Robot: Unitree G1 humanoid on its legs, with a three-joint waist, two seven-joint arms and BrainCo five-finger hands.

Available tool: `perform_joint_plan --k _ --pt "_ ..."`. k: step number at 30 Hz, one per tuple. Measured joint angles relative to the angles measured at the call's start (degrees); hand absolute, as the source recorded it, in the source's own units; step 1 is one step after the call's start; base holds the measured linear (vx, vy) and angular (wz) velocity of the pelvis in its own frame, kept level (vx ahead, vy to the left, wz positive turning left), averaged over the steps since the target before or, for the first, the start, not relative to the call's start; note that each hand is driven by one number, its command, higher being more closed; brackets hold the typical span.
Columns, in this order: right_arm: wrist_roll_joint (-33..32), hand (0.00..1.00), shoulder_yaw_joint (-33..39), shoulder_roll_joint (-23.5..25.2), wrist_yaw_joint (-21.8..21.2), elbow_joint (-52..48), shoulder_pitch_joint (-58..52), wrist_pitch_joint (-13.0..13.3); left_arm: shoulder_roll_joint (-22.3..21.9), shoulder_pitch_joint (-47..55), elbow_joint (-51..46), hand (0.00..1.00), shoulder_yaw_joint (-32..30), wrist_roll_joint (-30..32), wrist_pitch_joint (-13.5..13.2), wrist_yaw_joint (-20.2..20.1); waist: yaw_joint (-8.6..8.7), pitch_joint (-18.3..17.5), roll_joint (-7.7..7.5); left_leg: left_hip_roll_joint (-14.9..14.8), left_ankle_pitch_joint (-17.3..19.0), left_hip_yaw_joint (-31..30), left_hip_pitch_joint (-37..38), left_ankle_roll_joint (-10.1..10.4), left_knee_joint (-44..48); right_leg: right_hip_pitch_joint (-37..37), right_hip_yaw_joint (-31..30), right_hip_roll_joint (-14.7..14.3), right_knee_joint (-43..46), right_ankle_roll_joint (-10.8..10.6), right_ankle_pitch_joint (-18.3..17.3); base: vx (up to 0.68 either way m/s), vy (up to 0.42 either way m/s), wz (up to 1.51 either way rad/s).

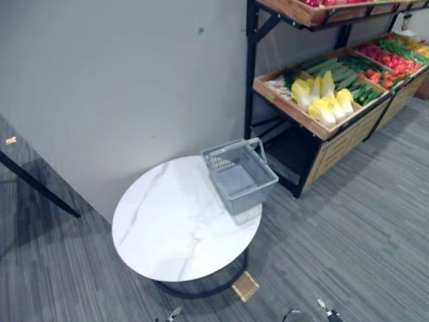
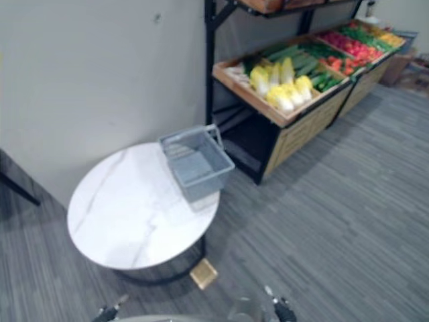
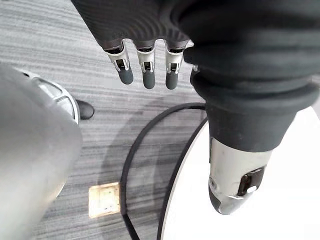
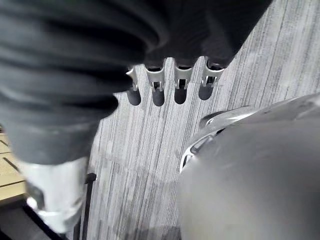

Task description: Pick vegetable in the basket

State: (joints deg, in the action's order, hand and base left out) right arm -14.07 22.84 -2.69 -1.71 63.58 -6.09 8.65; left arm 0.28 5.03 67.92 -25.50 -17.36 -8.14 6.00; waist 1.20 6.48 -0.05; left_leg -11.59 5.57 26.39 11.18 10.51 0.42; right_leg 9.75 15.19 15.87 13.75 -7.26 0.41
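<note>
Holding nothing on either side. Left robot hand (image 3: pixel 146 67) hanging w/ fingers straight and relaxed just beside rim of desk (image 1: pixel 167 228), above carpet. Right robot hand (image 4: pixel 181 82) same, slack and empty over carpet.

Veg to pick lying in wooden shelf (image 1: pixel 338 141) crates at 1–2 o'clock from desk: pale yellow cabbages (image 1: pixel 326 104) in front, cucumbers (image 1: pixel 335 69) behind, red veg further along. Grey basket (image 1: pixel 249 196) sitting empty at 2 o'clock on desk, outer corner poking past rim toward shelf.

Risks, as judged:
- Could knock basket off desk. W/ that overhang, an arm bump or a heavy cabbage dropped on the outer end prob. enough to tip it.
- Could drop or bruise a cabbage. Smooth, rounded and bulky vs. slim fingers, so grip likely to slip.
- Could clip shelf's black upright or upper tier when reaching in.
- Well apart from shelf atm, so prob. needs a walk first; may brush desk w/ left arm en route.

Views:
- Eye views give overall layout: desk, basket, shelf, veg types.
- Wrist views add finger posture.
- Left wrist also shows how near that side hangs to desk rim.
</note>
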Motion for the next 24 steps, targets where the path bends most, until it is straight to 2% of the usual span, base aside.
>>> perform_joint_plan --k 1,2,3,5,6,7,8,11,12,13,14,15,16,17,18,19,20,21,24 --pt "0.0 0.0 -1.2 -1.7 0.1 -0.3 -0.3 0.1 -2.3 0.3 -0.3 0.0 -1.3 0.1 -0.1 -0.2 -0.11 -0.6 2.33 -1.8 -1.5 -0.4 0.3 0.0 -1.5 1.1 1.3 -1.7 2.1 0.9 -2.6 0.31 -0.301 0.08" --pt "0.0 0.0 -1.4 -2.0 0.1 -0.3 -0.1 0.1 -3.0 0.2 -0.8 0.0 -1.9 0.1 -0.1 -0.1 -0.05 -0.4 2.88 -2.4 -2.6 -0.6 0.4 -0.3 -1.9 1.4 2.0 -2.0 3.7 1.4 -4.0 0.29 -0.288 0.31" --pt "0.0 0.0 -1.6 -2.2 0.1 -0.5 0.0 0.1 -3.1 0.1 -0.8 0.0 -1.9 0.3 -0.1 -0.1 0.11 -0.3 3.22 -3.3 -5.3 -0.6 1.2 0.3 -2.9 1.3 3.4 -2.1 6.7 1.9 -6.6 0.22 -0.245 0.42" --pt "0.0 0.0 -2.5 -2.3 0.0 -0.4 -0.4 0.0 -3.1 0.3 -0.9 0.0 -2.2 0.3 -0.1 -0.1 -0.22 -0.4 2.87 -4.2 -8.7 -0.7 2.1 0.5 -3.8 -0.5 5.1 -2.6 8.4 2.5 -9.6 0.25 -0.275 0.51" --pt "0.1 0.0 -3.5 -2.3 -0.1 -0.1 -0.1 0.0 -2.9 0.7 -1.1 0.0 -3.3 0.3 -0.1 -0.1 -0.2 -0.6 2.45 -5.1 -9.8 -1.7 1.7 0.3 -1.4 -2.3 6.5 -3.1 8.0 2.5 -10.9 0.23 -0.267 0.44" --pt "0.1 0.0 -3.9 -2.1 -0.2 0.0 0.0 0.0 -2.8 1.1 -1.4 0.0 -3.6 0.3 -0.1 0.0 -0.14 -0.5 2.22 -5.8 -9.8 -2.7 0.4 0.3 0.9 -3.5 7.2 -3.2 7.3 2.7 -11.0 0.24 -0.273 0.63" --pt "0.1 0.0 -4.6 -2.0 -0.2 0.0 0.1 0.0 -2.6 1.4 -2.6 0.0 -3.6 -0.5 -0.2 0.1 -0.11 -0.5 1.22 -7.1 -10.6 -5.9 -4.2 -0.8 9.9 -7.0 9.6 -2.9 5.0 3.0 -11.3 0.21 -0.202 0.6" --pt "0.1 0.0 -5.1 -2.3 -0.3 0.5 -0.2 0.0 -2.3 1.3 -3.0 0.0 -3.4 -0.7 -0.4 0.2 -0.08 -0.3 0.87 -8.5 -13.0 -6.8 -8.5 -3.2 19.4 -11.2 12.0 -2.6 2.8 3.1 -11.1 0.19 -0.152 0.51" --pt "0.1 0.0 -5.3 -2.7 -0.3 0.7 -0.3 0.0 -2.2 1.3 -2.9 0.0 -2.5 -0.7 -0.6 0.3 -0.09 -0.3 0.84 -9.2 -14.8 -6.2 -10.0 -3.0 22.9 -13.3 12.8 -2.2 0.7 3.3 -10.8 0.17 -0.054 0.23" --pt "0.1 0.0 -5.3 -2.9 -0.2 1.1 0.0 0.0 -2.1 1.3 -3.0 0.0 -1.5 -1.1 -0.8 0.3 -0.56 -0.3 0.89 -9.5 -13.0 -5.2 -11.0 -2.6 26.0 -14.6 12.9 -1.9 -0.8 3.1 -10.7 0.16 -0.02 0.12" --pt "0.1 0.0 -5.2 -3.1 -0.2 1.5 0.2 0.0 -2.0 1.2 -2.9 0.0 -1.2 -1.5 -0.9 0.3 -0.62 -0.2 0.9 -9.4 -11.2 -4.6 -11.4 -2.3 26.9 -15.3 12.9 -1.7 -1.4 2.9 -10.6 0.16 0.078 -0.05" --pt "0.1 0.0 -4.1 -3.5 -0.1 1.6 0.5 0.0 -1.8 1.2 -2.9 0.0 -0.7 -1.7 -1.0 0.3 -0.6 -0.2 0.88 -7.9 -7.0 -2.8 -12.7 -1.9 27.2 -16.4 13.2 -1.2 -2.5 2.3 -10.2 0.13 0.094 -0.06" --pt "0.1 0.0 -3.6 -3.7 0.0 1.6 0.9 0.0 -1.8 1.1 -2.9 0.0 -0.6 -1.6 -1.1 0.3 -0.57 -0.2 0.88 -7.1 -6.5 -1.8 -13.1 -2.0 25.7 -16.6 13.2 -0.9 -2.7 2.0 -10.1 0.16 0.154 -0.05" --pt "0.1 0.0 -3.1 -4.0 0.1 1.5 1.0 0.0 -1.8 1.0 -2.8 0.0 -0.6 -1.6 -1.2 0.4 -0.39 -0.2 0.93 -5.7 -7.4 -0.2 -13.4 -2.9 21.8 -17.1 13.3 -0.8 -2.7 1.5 -9.8 0.12 0.132 0.03" --pt "0.3 0.0 -2.9 -4.7 0.3 1.1 1.1 -0.1 -1.8 1.1 -2.4 0.0 -0.1 -1.5 -1.3 0.5 -0.13 -0.3 1.0 -4.1 -9.1 1.9 -13.4 -5.9 17.7 -17.2 13.0 -1.1 -2.8 1.0 -9.5 0.17 0.203 0.22" --pt "0.7 0.0 -3.1 -4.6 0.9 -0.5 1.2 -0.4 -1.2 0.9 -2.5 0.0 0.6 -1.2 -1.3 0.7 0.17 -0.6 0.65 -1.9 -9.3 1.0 -12.5 -6.1 14.3 -16.8 12.3 -0.5 -3.5 -0.1 -8.7 0.13 0.176 0.3" --pt "1.1 0.0 -3.2 -4.5 1.4 -1.5 1.5 -0.5 -0.7 0.8 -2.6 0.0 1.1 -0.6 -1.3 0.7 0.16 -0.3 0.13 -1.2 -9.3 1.0 -12.0 -6.1 12.6 -16.8 11.9 -0.3 -4.3 -0.2 -8.6 0.12 0.197 0.37" --pt "3.4 0.0 -3.3 -4.7 2.4 -3.9 2.5 -0.5 0.0 0.2 -2.7 0.0 1.5 -0.1 -1.2 1.0 0.24 0.4 -1.03 0.2 -9.3 0.4 -11.8 -6.1 9.7 -16.7 11.3 -0.1 -6.0 -0.8 -8.2 0.05 0.121 0.23" --pt "8.1 0.0 -3.5 -7.2 3.9 -11.7 4.1 -0.5 0.7 0.0 -2.8 0.0 2.9 0.2 -1.2 2.6 0.17 1.0 -0.67 1.8 -9.9 0.1 -10.2 -5.2 3.0 -16.0 11.0 -0.5 -7.6 -1.5 -6.7 0.04 0.107 0.08"
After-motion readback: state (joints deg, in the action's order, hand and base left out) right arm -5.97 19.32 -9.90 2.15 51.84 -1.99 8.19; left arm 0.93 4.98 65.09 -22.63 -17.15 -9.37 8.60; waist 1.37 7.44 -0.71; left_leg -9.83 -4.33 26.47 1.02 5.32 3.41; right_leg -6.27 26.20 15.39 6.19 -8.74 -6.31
